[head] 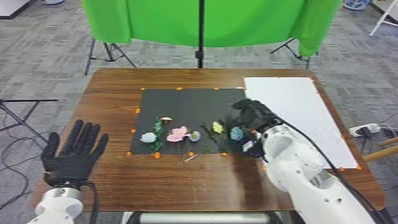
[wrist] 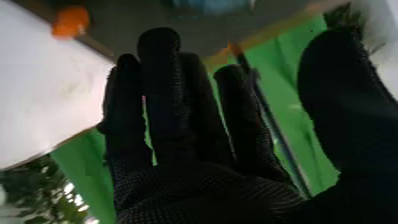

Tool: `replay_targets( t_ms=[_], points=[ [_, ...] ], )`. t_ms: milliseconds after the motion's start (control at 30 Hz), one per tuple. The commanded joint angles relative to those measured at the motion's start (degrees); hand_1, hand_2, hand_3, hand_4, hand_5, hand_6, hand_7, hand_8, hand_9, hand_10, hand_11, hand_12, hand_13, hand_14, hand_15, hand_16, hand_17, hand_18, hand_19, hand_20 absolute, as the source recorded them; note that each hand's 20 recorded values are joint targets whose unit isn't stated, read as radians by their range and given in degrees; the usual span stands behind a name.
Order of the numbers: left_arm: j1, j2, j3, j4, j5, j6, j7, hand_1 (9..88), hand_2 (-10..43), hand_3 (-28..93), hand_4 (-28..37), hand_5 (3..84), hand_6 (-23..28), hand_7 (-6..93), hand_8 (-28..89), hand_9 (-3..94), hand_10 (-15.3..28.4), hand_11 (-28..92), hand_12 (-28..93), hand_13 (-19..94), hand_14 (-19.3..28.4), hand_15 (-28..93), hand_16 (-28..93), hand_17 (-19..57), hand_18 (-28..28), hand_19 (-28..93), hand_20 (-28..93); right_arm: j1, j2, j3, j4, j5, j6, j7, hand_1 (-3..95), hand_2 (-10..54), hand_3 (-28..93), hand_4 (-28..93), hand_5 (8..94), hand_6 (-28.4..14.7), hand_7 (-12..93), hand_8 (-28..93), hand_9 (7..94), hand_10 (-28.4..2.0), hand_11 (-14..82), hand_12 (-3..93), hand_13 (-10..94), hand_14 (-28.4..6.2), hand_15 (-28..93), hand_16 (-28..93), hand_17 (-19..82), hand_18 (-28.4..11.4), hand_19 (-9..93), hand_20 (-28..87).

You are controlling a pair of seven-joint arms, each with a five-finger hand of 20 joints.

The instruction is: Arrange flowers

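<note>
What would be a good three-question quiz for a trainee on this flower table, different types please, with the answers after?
1. Multiple choice: in the head view, which is closer to the right hand?
A) the pink flower
B) the yellow flower

2. True or false: the left hand is off to the side of the black mat, not over it.

3. Fill the blank: in the head view, the white sheet lies to the ____ of the black mat.

Key: 1. B; 2. true; 3. right
</note>
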Motion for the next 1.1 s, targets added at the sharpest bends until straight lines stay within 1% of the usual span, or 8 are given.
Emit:
replay_targets(
  t_ms=[33, 200, 267, 567, 667, 767, 967, 1100],
  points=[
    [0.64, -0.89, -1.74, -0.08, 0.81, -0.68, 0.35, 22.2, 11.5, 77, -28.3, 45.2, 8.1, 11.9, -9, 39.6, 13.5, 21, 12, 34, 12.6, 29, -3, -4.5, 13.4, 34, 16, -6.51, -4.38, 12.25, -7.65, 10.4, 4.24, 1.26, 29.5, -8.1, 75, -28, 40.6, -7.0, 9, -10, 45.1, -19.0, 12.9, 15.4, 49, -15.5, 56, 17, 25, -20.8, 77, 30],
    [1.36, -0.81, -4.63, -0.22, 3.51, -0.73, 0.29, 22.2, 11.8, 77, -28.3, 45.2, 8.0, 11.0, -9, 39.6, 13.4, 19, 11, 33, 12.7, 27, -4, -4.2, 13.4, 34, 15, -12.28, -7.82, 21.77, -10.1, 34.89, 9.23, -7.23, 22.2, 2.7, 77, -28, 39.6, -6.5, 8, -9, 42.3, -17.8, 9.9, 15.1, 45, -16.0, 46, 15, 22, -19.4, 71, 28],
    [0.02, -0.59, -5.54, -0.06, 5.77, 1.74, -1.59, 22.6, 12.7, 76, -28.3, 45.2, 7.9, 10.2, -9, 39.6, 13.3, 18, 11, 33, 12.4, 24, -4, -4.1, 13.3, 33, 15, -13.99, -8.84, 23.44, -11.81, 38.37, 12.33, -5.68, 22.0, 6.8, 77, -28, 40.5, -4.8, 9, -9, 41.6, -16.0, 8.0, 14.4, 43, -15.2, 35, 15, 19, -18.8, 64, 25],
    [-4.03, 1.29, -7.85, 2.19, 12.98, -1.04, -4.1, 23.5, 14.0, 74, -28.3, 44.1, 8.1, 8.1, -9, 38.4, 13.5, 15, 10, 32, 11.4, 19, -3, -4.4, 13.2, 33, 15, -19.15, -12.35, 30.61, -12.02, 54.19, 4.85, -18.55, 19.2, 9.7, 79, -28, 41.8, -1.5, 10, -10, 38.2, -11.3, 3.5, 11.4, 31, -10.4, 8, 18, 16, -13.3, 30, 19],
    [-4.15, 2.56, -9.04, 1.78, 13.71, -1.87, -2.53, 23.5, 14.0, 74, -28.3, 43.8, 8.0, 7.5, -9, 38.3, 13.5, 14, 10, 31, 11.2, 17, -3, -4.5, 13.1, 33, 15, -19.02, -12.68, 31.79, -12.37, 55.55, 1.61, -19.37, 17.2, 9.7, 79, -28, 39.8, -0.8, 9, -10, 35.7, -10.6, 2.9, 10.4, 27, -9.8, 6, 17, 16, -12.7, 24, 19],
    [-3.93, 1.32, -9.15, 1.56, 15.64, -1.03, -2.41, 23.5, 14.0, 74, -28.3, 43.6, 8.0, 7.1, -8, 38.0, 13.4, 14, 10, 31, 11.1, 16, -3, -4.5, 13.1, 33, 14, -19.57, -12.55, 32.68, -12.88, 56.11, 0.64, -19.76, 16.0, 9.7, 80, -28, 38.5, -0.6, 8, -9, 34.3, -10.4, 2.5, 10.0, 26, -9.8, 6, 16, 15, -12.6, 21, 19],
    [-3.14, -0.54, -7.76, 1.61, 14.93, -1.82, -3.05, 23.5, 13.8, 74, -28.3, 43.3, 7.8, 7.0, -8, 37.8, 13.5, 13, 10, 31, 11.3, 15, -2, -4.6, 13.0, 33, 14, -19.17, -11.18, 35.07, -13.66, 56.06, -1.03, -19.95, 15.5, 9.7, 80, -28, 38.1, -0.6, 8, -9, 34.0, -10.3, 2.5, 9.9, 26, -10.1, 6, 16, 15, -12.9, 20, 20],
    [-2.68, 1.19, -8.69, 0.46, 16.58, -1.74, -1.9, 23.5, 13.7, 74, -28.3, 43.2, 7.8, 7.0, -8, 37.8, 13.5, 13, 10, 31, 11.3, 14, -1, -4.6, 13.0, 33, 14, -19.39, -11.79, 35.21, -14.09, 57.61, 0.55, -20.07, 15.5, 9.8, 80, -28, 38.2, -0.6, 8, -9, 34.1, -10.1, 2.6, 9.9, 26, -10.3, 6, 16, 15, -13.4, 20, 21]
  ],
)
